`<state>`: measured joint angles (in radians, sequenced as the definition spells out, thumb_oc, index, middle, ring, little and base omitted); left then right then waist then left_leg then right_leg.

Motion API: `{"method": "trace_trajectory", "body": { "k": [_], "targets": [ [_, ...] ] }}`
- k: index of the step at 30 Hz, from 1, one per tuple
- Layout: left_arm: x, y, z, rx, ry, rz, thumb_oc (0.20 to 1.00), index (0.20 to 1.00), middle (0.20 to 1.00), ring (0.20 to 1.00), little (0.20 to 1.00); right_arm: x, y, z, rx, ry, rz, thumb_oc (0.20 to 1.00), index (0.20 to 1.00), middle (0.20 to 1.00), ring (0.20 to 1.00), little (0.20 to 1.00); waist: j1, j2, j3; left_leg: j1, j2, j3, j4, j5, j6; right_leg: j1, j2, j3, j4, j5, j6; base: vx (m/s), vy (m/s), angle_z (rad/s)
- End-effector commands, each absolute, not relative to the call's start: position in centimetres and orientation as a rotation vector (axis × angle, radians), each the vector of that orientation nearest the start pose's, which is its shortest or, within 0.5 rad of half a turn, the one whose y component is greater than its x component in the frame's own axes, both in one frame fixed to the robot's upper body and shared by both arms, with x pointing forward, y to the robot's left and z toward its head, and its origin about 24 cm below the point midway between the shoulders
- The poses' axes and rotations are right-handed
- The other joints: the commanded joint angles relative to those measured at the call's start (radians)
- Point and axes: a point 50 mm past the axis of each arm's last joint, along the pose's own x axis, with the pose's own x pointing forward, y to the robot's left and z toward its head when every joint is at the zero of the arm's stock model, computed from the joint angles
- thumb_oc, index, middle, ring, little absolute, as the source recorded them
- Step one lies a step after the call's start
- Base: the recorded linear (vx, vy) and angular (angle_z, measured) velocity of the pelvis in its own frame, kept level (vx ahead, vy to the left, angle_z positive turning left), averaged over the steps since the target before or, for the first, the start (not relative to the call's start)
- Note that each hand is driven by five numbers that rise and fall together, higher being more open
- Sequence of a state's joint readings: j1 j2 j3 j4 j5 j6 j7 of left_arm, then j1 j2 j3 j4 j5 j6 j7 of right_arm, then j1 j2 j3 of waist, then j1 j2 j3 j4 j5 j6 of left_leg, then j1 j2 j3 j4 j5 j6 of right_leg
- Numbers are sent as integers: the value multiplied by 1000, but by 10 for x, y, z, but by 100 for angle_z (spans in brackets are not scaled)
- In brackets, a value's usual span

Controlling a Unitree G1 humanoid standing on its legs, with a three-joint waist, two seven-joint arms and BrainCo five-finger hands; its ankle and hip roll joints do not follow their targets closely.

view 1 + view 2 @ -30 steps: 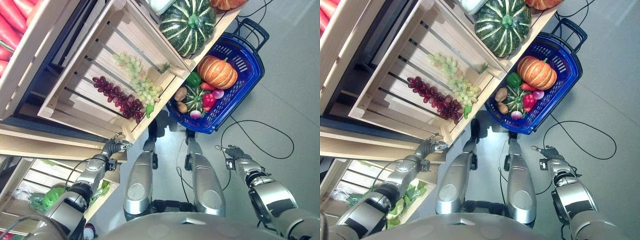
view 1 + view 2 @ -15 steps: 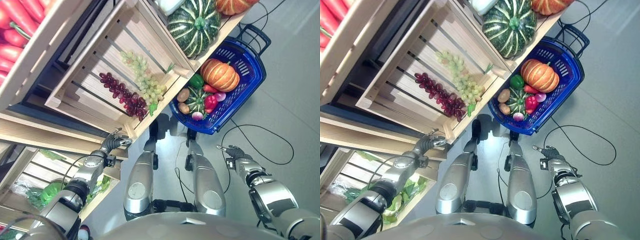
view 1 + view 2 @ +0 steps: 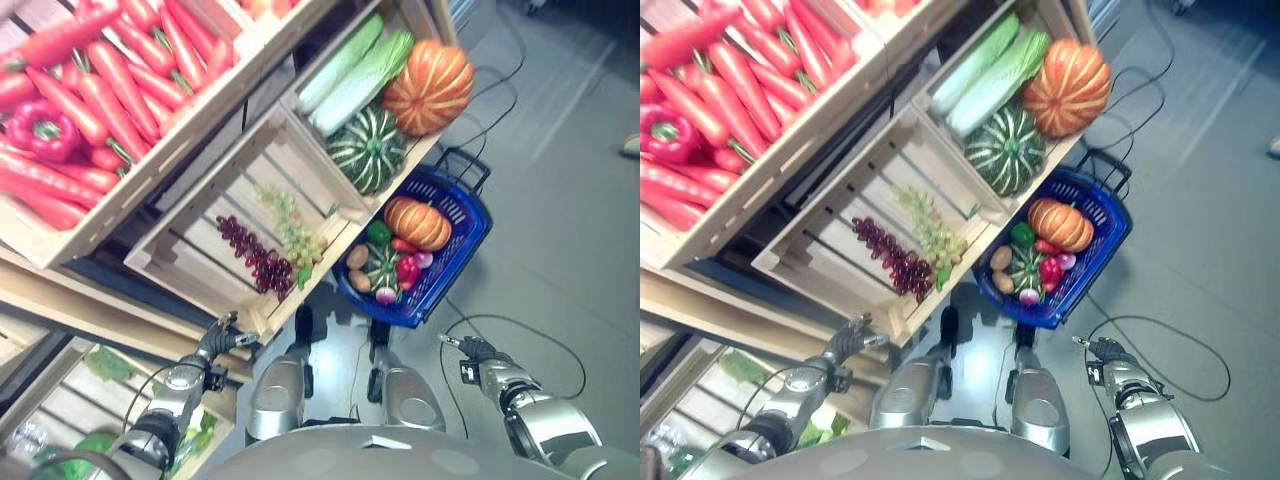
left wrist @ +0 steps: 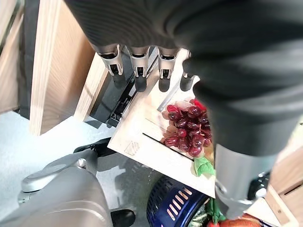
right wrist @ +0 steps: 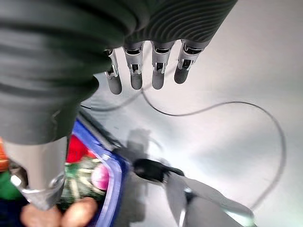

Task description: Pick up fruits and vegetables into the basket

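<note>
Basket (image 3: 462, 236): blue, on the floor below the shelf's front edge; already holding an orange pumpkin (image 3: 417, 222), a small striped green squash, a green pepper, red pieces and brown potatoes.
Purple grapes (image 3: 256, 259): lying in the slatted wooden crate (image 3: 190, 262), touching the green grapes (image 3: 296, 232) beside them; likely next pick, nearest the left hand.
Left hand (image 3: 222, 337): just below the crate's front corner, apart from the fruit, fingers straight, holding nothing.
Right hand (image 3: 472, 351): low over bare floor, well apart from the basket, fingers relaxed and empty.
Upper shelf: striped green squash (image 3: 367, 148), orange pumpkin (image 3: 428, 88), pale cabbage, red carrots.
Doing it well: lift over the crate's front rim first, come down on the bunch's thick middle, close round many grapes, not one, then carry level to the basket.
</note>
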<state>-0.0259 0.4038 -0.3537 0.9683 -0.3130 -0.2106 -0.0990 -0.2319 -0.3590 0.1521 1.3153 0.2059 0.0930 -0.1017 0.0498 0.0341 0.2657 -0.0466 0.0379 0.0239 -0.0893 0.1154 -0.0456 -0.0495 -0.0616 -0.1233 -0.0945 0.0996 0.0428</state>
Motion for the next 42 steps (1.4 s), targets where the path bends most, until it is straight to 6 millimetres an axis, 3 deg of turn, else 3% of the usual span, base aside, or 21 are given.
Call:
{"method": "trace_trajectory", "body": {
  "k": [1,6,11,15,20,25,29,32,33,35,40,41,42],
  "targets": [
    [200,217,-101,194,601,-205,1000,1000,1000,1000,1000,125,-285,-139,-334,1266,-292,1000,1000,1000,1000,1000,1,-10,-70,31,-16,-16,9,-90,-17,30,-27,-28,51,-62,65,141,11,0],
    [192,208,-100,93,571,-307,1000,1000,1000,1000,1000,106,-284,-145,-353,1322,-289,1000,1000,1000,1000,1000,0,-7,-102,82,-11,-11,4,-108,-15,79,-28,-29,44,-72,69,124,-3,-3],
    [196,197,-91,9,528,-380,1000,1000,1000,1000,1000,97,-286,-146,-359,1350,-297,1000,1000,1000,1000,1000,0,-1,-109,102,-7,-8,4,-118,-15,99,-28,-31,42,-79,70,76,-7,0],
    [208,187,-72,-60,461,-460,1000,1000,1000,1000,1000,93,-287,-147,-351,1364,-313,1000,1000,1000,1000,1000,0,9,-110,109,-3,-9,2,-126,-14,108,-27,-29,33,-79,74,20,-4,0],
    [219,182,-54,-1,369,-492,1000,1000,1000,1000,1000,89,-289,-147,-340,1377,-327,1000,1000,1000,1000,1000,-1,13,-108,111,1,-10,2,-127,-14,109,-27,-28,35,-82,75,16,-6,0],
    [237,184,-29,181,219,-449,1000,1000,1000,1000,1000,85,-291,-147,-338,1383,-333,1000,1000,1000,1000,1000,-5,17,-94,107,3,-11,7,-124,-11,98,-23,-21,60,-97,68,29,-4,0],
    [267,192,12,312,-4,-281,1000,1000,1000,1000,1000,90,-296,-144,-353,1367,-335,1000,1000,1000,1000,1000,-8,16,-45,73,-2,-10,53,-131,-5,68,-18,-6,89,-104,55,-9,-5,0],
    [296,198,59,405,-230,-118,1000,1000,1000,1000,1000,106,-294,-141,-339,1304,-331,1000,1000,1000,1000,1000,-3,6,19,16,-2,-14,69,-126,-1,25,-14,7,89,-89,51,-122,-74,-6],
    [297,198,60,415,-241,-115,1000,1000,1000,1000,1000,108,-294,-141,-339,1300,-330,1000,1000,1000,1000,1000,-3,6,21,13,-2,-14,69,-125,-1,22,-14,7,89,-88,51,-260,-68,-9],
    [318,194,99,551,-431,-34,1000,1000,1000,1000,1000,140,-288,-133,-345,1203,-316,1000,1000,1000,1000,1000,-12,2,83,-41,4,-4,50,-101,0,-41,-10,22,87,-70,50,-324,-31,-13],
    [342,187,144,776,-619,33,1000,1000,1000,1000,1000,176,-282,-120,-352,1113,-313,1000,1000,1000,1000,1000,-27,-5,144,-107,8,4,50,-81,-1,-122,-7,27,111,-59,49,-204,7,-10],
    [357,186,177,945,-721,63,1000,1000,1000,1000,1000,198,-282,-109,-362,1058,-306,1000,1000,1000,1000,1000,-45,-12,183,-154,4,6,76,-78,-4,-167,-4,29,133,-56,44,-197,54,-4],
    [362,185,186,1004,-746,71,1000,1000,1000,1000,1000,206,-282,-105,-368,1040,-302,1000,1000,1000,1000,1000,-52,-15,193,-169,3,9,85,-77,-5,-181,-4,29,139,-53,43,-199,63,-6]
  ]
}}
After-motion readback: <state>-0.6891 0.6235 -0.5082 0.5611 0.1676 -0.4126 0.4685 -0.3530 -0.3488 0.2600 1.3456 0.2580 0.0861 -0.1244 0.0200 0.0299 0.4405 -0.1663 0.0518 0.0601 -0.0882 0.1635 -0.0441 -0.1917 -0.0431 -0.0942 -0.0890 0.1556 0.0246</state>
